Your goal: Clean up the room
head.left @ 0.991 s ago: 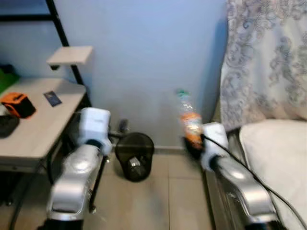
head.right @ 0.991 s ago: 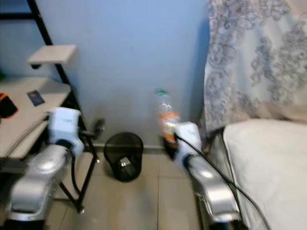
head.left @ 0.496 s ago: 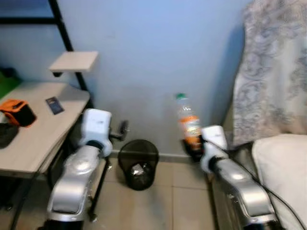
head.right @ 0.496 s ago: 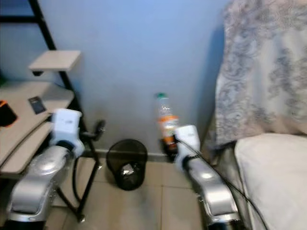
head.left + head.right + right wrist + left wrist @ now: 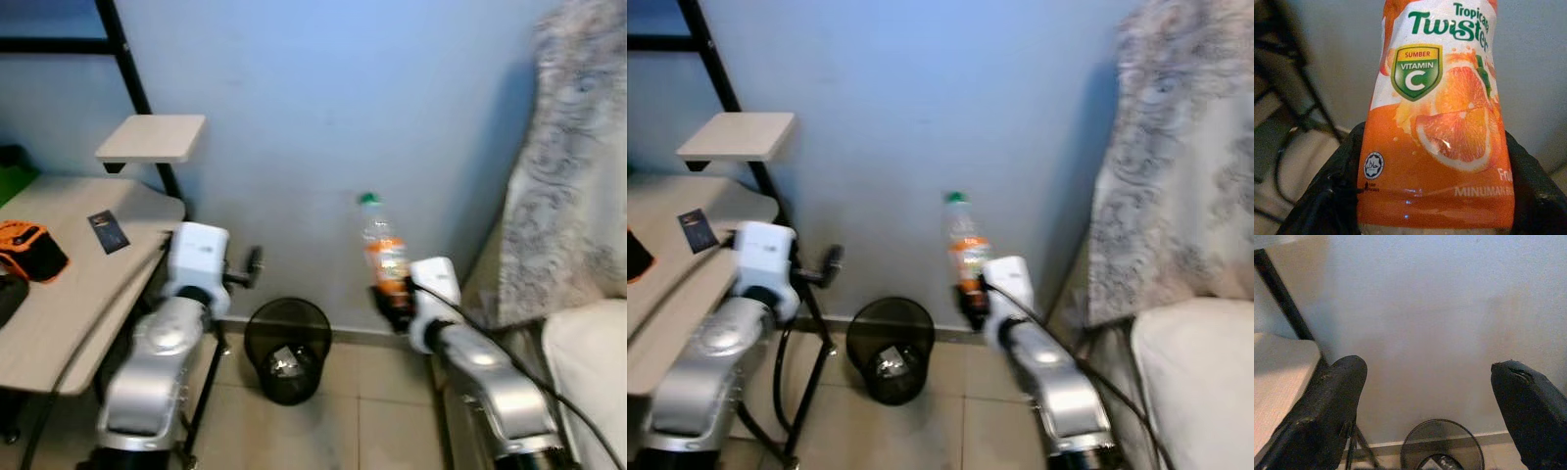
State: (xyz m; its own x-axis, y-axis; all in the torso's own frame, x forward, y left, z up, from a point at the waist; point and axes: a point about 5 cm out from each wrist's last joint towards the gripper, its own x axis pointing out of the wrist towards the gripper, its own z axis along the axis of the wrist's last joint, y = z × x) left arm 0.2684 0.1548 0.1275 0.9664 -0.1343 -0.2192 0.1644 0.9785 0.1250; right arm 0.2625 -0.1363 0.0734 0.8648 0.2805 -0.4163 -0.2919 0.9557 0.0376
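bedroom | bed | curtain | desk | wastebasket

Head stereo pair: looks forward and down at blue wall, both arms in lower frame; right eye offset slightly sideways. Left wrist camera: looks along parted fingers toward wall base, mid-distance, shares wire bin with head views. Right wrist camera: very near, faces orange bottle, also seen from head.

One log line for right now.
right claw: shut on bottle, upright | left claw: open, idle | bin: on floor between arms
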